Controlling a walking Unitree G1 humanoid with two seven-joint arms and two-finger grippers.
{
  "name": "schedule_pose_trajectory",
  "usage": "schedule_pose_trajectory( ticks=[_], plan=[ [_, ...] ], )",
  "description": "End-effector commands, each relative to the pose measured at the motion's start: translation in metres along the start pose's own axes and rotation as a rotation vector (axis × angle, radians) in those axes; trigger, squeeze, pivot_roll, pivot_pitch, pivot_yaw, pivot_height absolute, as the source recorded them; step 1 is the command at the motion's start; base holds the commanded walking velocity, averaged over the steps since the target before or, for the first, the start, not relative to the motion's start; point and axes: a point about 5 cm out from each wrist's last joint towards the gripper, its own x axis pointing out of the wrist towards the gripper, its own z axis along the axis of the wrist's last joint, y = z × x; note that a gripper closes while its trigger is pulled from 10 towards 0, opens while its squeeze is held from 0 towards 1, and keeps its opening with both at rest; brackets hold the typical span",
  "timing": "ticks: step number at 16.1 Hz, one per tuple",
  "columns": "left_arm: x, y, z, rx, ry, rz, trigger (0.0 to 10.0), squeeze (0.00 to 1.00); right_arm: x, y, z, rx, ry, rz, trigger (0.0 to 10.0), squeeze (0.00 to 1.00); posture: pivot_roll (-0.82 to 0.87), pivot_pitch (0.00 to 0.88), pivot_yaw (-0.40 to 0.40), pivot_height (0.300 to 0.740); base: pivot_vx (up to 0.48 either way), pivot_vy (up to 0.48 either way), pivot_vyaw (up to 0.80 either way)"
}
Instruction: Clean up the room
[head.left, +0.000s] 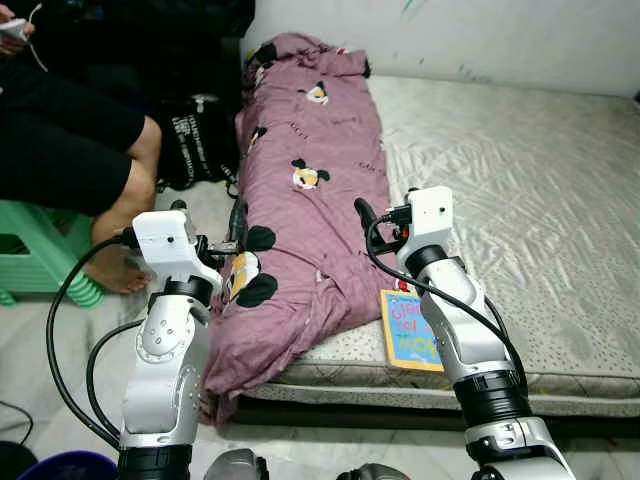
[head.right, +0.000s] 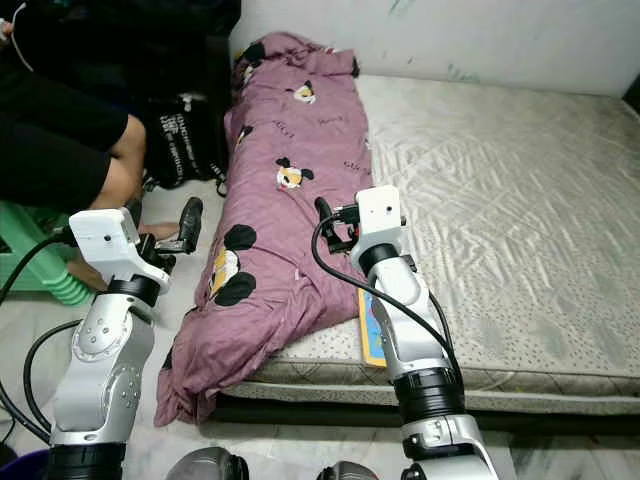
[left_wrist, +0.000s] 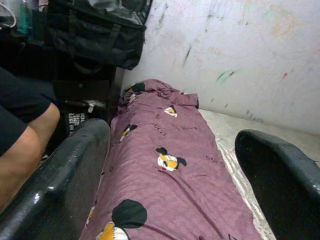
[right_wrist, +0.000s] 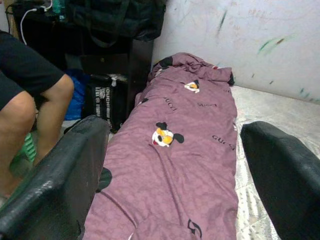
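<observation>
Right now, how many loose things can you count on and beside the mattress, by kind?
Purple blanket: 1
Book: 1
Black bags: 1 on the floor: 1 higher up
Green stool: 1
Total: 5

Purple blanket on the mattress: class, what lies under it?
The purple blanket lies along the grey mattress, its near end drooping over the edge towards the floor. Anything else beneath it is covered.
</observation>
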Motion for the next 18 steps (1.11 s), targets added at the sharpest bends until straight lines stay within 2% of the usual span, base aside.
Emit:
schedule_pose_trajectory(
  ticks=[1, 8, 18],
  plan=[
    [0.0001, -0.0006, -0.0009, 0.001, 0.008, 0.003, 10.0, 0.00, 0.0006, -0.0014, 0.0038, -0.012, -0.014, 0.003, 10.0, 0.00, 0.08, 0.000, -0.071, 0.740, 0.000, 0.000, 0.00],
    [0.0009, -0.0026, -0.0013, 0.009, 0.008, 0.000, 10.0, 0.00, 0.0014, -0.0008, 0.0040, -0.017, -0.014, 0.009, 10.0, 0.00, 0.08, 0.000, -0.073, 0.740, 0.000, 0.000, 0.00],
    [0.0021, -0.0056, -0.0020, 0.006, 0.002, -0.011, 10.0, 0.00, 0.0032, -0.0022, 0.0049, -0.030, -0.018, 0.015, 10.0, 0.00, 0.08, 0.000, -0.079, 0.740, 0.000, -0.319, 0.00]
  ],
)
